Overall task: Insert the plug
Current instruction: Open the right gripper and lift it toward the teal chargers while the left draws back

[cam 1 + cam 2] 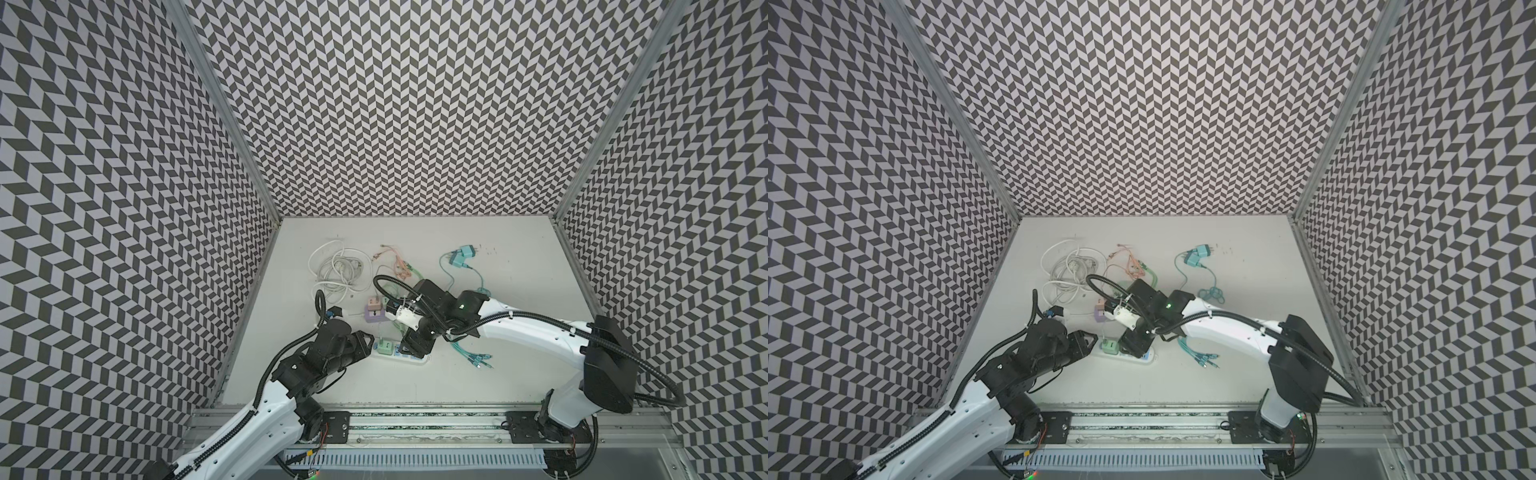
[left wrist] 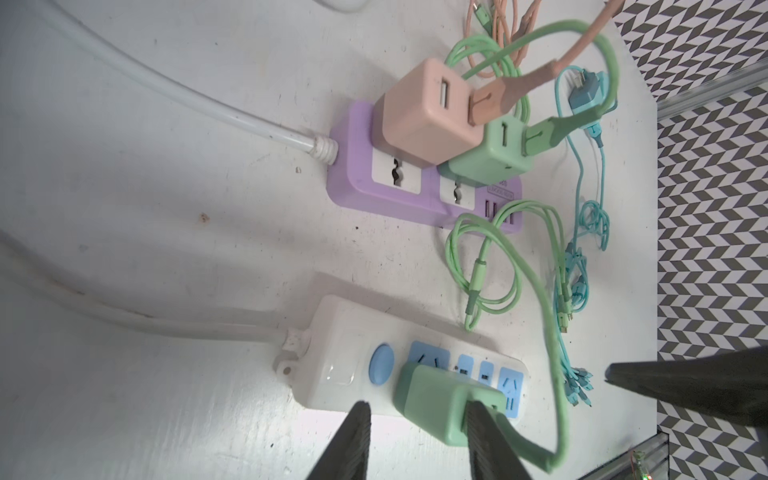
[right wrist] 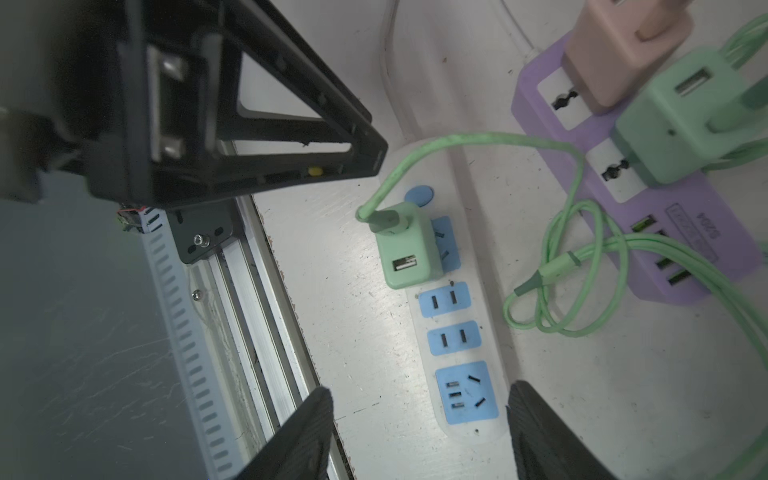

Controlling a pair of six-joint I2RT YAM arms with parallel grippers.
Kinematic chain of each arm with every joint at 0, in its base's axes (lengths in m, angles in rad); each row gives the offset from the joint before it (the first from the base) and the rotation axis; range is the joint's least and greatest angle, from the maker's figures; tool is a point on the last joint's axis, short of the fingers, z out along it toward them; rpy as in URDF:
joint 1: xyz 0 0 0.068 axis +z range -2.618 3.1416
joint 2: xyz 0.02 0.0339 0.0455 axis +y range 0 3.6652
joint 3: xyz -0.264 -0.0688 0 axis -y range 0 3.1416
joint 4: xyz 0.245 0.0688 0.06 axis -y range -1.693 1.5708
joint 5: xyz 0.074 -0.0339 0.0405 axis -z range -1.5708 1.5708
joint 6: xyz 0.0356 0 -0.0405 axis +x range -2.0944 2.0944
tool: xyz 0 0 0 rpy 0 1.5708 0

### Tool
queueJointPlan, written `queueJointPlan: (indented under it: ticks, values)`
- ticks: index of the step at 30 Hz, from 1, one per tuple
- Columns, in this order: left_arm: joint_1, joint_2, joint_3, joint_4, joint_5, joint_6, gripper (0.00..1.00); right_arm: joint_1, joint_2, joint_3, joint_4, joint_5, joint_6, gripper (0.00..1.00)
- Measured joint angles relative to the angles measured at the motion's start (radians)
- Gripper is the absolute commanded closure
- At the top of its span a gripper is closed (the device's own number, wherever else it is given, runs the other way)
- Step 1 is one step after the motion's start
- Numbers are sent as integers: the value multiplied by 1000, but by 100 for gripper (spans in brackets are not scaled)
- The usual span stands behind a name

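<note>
A mint-green plug [image 2: 436, 399] with a green cable stands in the end socket of the white power strip [image 2: 332, 361], beside its blue button. Both top views show the plug [image 1: 384, 346] [image 1: 1109, 346] on the strip [image 1: 409, 358]. My left gripper [image 2: 417, 405] hovers by the plug, open. One finger [image 2: 486, 436] overlaps the plug's cable end and the other stands clear of it. My right gripper [image 3: 419, 388] is open wide over the strip's far end [image 3: 465, 395], touching nothing. From the right wrist view, the plug [image 3: 405, 249] looks seated.
A purple power strip [image 1: 372, 318] behind carries a pink charger [image 2: 428, 116] and a green charger [image 2: 486, 158]. Green cable loops [image 3: 561, 291] lie between the strips. A white cable coil [image 1: 336, 270], a teal charger [image 1: 461, 255] and teal cables [image 1: 473, 353] lie around.
</note>
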Motion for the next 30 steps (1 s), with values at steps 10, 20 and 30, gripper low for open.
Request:
queueJointPlan:
  ticks: [10,20,30]
  values:
    - [63,63,113,-26,2,78,55,-202,-171,-141,111,45,83,33]
    - [226,161,172,-27,98,220,51,-341,-229,-240,232,181,168,31]
    - [372,231,210,-15,202,333,48,-451,-181,-231,343,249,227,31]
